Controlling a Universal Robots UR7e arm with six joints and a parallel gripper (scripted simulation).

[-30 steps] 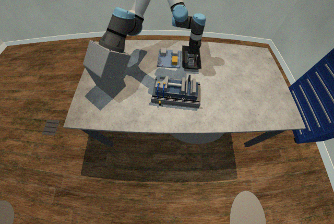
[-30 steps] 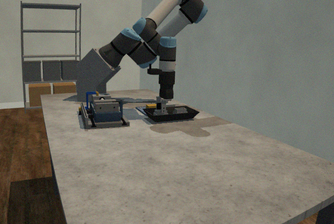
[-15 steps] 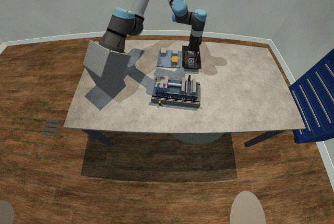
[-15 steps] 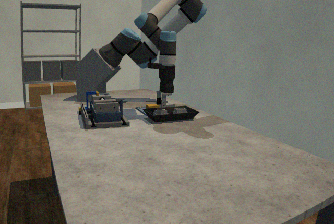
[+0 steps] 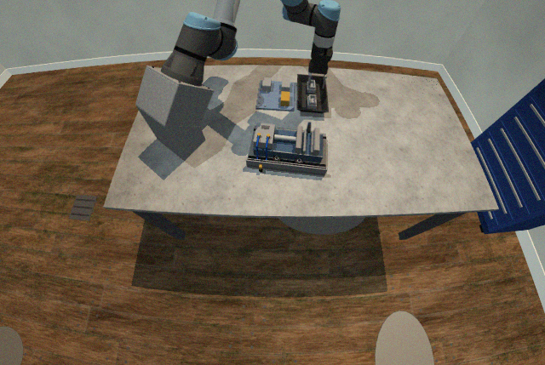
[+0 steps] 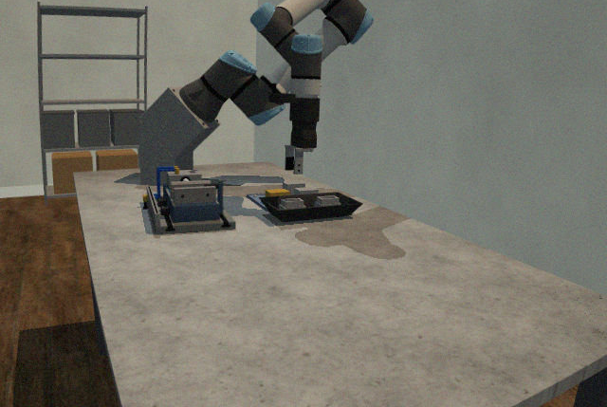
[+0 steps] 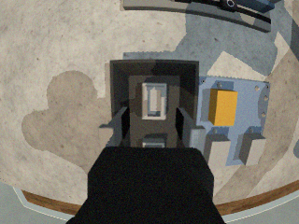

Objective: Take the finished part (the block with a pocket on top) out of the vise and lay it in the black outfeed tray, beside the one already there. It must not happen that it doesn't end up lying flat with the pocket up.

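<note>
The black outfeed tray (image 5: pixel 312 94) holds two grey blocks with pockets, one on the vise side (image 5: pixel 312 99) and one on the far side (image 5: pixel 312 85). They also show side by side in the exterior view (image 6: pixel 292 203) (image 6: pixel 327 199). My gripper (image 6: pixel 294 163) is open and empty and hangs well above the vise-side block. In the wrist view my fingers frame that block (image 7: pixel 153 101) from above without touching it. The other block (image 7: pixel 153 144) is partly hidden by the gripper body. The vise (image 5: pixel 288 147) stands in front of the tray, with no block visible between its jaws.
A blue fixture plate (image 5: pixel 276 96) left of the tray carries a yellow block (image 5: pixel 285 97) and two grey blocks (image 5: pixel 266 83). The robot's grey base (image 5: pixel 174 104) stands at the table's back left. A blue crate (image 5: pixel 514 154) sits off the right edge.
</note>
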